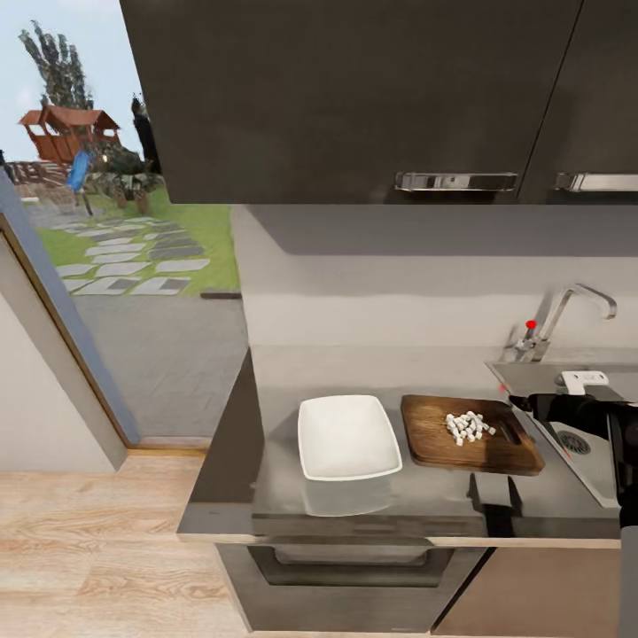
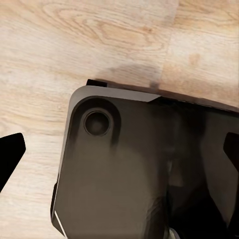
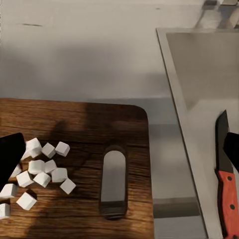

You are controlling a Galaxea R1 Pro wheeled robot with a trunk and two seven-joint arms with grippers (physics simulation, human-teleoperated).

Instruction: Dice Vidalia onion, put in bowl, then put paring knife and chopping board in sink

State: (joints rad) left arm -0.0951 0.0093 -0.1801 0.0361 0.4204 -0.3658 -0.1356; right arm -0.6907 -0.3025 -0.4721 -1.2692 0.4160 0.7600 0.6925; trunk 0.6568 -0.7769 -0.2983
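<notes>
A grey countertop under dark wall cabinets is recorded, with a shallow white bowl (image 1: 347, 438) set near its front edge and found unfilled. Just beside the bowl, on the sink side, the chopping board (image 1: 470, 434) lies flat; a loose heap of white diced onion (image 1: 468, 426) rests on its wood, next to the slot-shaped handle cutout (image 3: 114, 183), so the cutting is judged complete and the transfer to the bowl not yet done. The bowl's nearness to the board is judged to suit a short carry or tipping of the cubes. The sink (image 1: 592, 461) is noted at the far right, with its round drain and chrome tap (image 1: 567, 315) carrying a red knob. The paring knife (image 3: 225, 177), dark blade and red handle, is seen lying on the steel surface of the sink beside the board, held by nothing; whether it sits on the drainboard or in the basin cannot be told. The right claw (image 3: 119, 149) is shown spread wide above the board's sink end, its dark fingertips at either margin of the wrist view and nothing between them, presumably readied for the next pickup. The left claw (image 2: 119, 149) is likewise spread and unladen, hanging low over the wooden floor (image 2: 74, 40) and the robot's own dark base (image 2: 139, 174), apparently parked out of the way.
</notes>
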